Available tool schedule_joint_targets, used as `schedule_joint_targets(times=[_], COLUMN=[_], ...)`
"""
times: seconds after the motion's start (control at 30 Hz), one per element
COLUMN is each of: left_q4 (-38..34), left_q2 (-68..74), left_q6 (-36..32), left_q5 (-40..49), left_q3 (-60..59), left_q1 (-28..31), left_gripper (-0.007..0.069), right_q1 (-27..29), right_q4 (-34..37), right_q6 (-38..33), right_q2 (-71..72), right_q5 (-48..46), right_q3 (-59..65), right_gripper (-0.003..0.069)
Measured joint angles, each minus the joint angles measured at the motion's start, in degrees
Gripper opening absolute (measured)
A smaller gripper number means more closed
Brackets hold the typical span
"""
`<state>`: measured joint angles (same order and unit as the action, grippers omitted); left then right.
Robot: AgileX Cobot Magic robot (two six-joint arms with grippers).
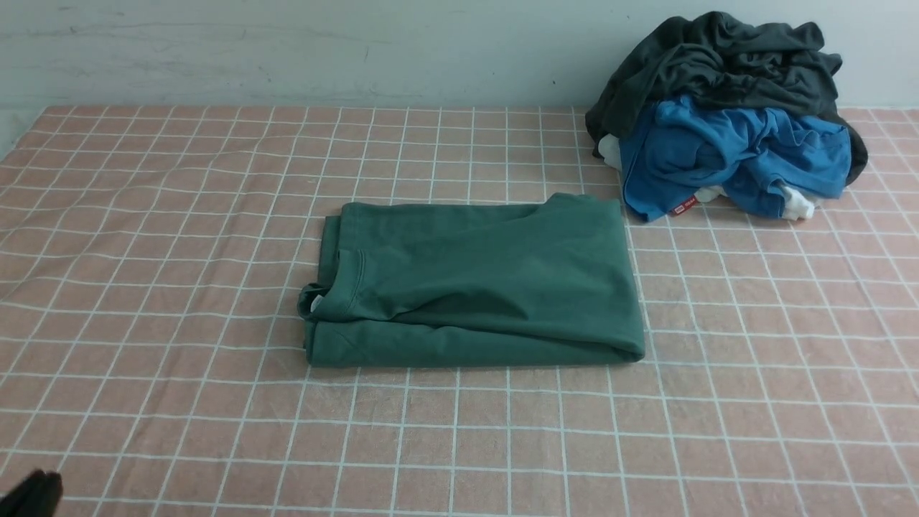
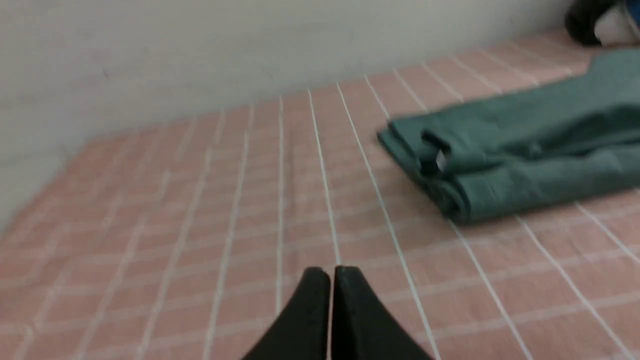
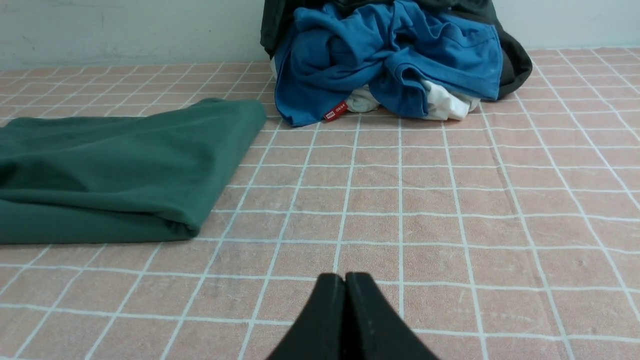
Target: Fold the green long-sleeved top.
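The green long-sleeved top [image 1: 474,283] lies folded into a rectangle in the middle of the table, neck and white label at its left end. It also shows in the left wrist view [image 2: 525,150] and the right wrist view [image 3: 115,170]. My left gripper [image 2: 331,272] is shut and empty, low over the cloth well to the near left of the top; a black part of it shows at the front view's bottom left corner [image 1: 32,495]. My right gripper [image 3: 345,277] is shut and empty over the cloth, near right of the top. It is out of the front view.
A pile of clothes stands at the back right against the wall: a dark charcoal garment [image 1: 725,64] over a bright blue one [image 1: 725,154], with white pieces beneath. A pink checked cloth [image 1: 179,215] covers the table. A pale wall runs along the far edge.
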<state>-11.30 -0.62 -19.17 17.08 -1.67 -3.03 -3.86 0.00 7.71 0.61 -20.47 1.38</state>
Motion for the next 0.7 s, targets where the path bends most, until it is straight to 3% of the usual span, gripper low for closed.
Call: schedule_joint_targets(times=[0.2, 0.7], left_q4=[0.8, 0.9], left_q2=[0.0, 0.0], left_q6=[8.1, 8.7], left_q5=[3.7, 3.6], left_q3=[0.4, 0.4], left_q1=[2.1, 2.4], left_gripper=[-0.0001, -0.0001], right_q1=[0.0, 0.0], right_q4=[0.0, 0.0], right_q6=[0.0, 0.0], right_q2=[0.0, 0.0], right_q5=[0.0, 0.0], right_q3=[0.0, 0.0], right_gripper=[-0.0010, -0.0010])
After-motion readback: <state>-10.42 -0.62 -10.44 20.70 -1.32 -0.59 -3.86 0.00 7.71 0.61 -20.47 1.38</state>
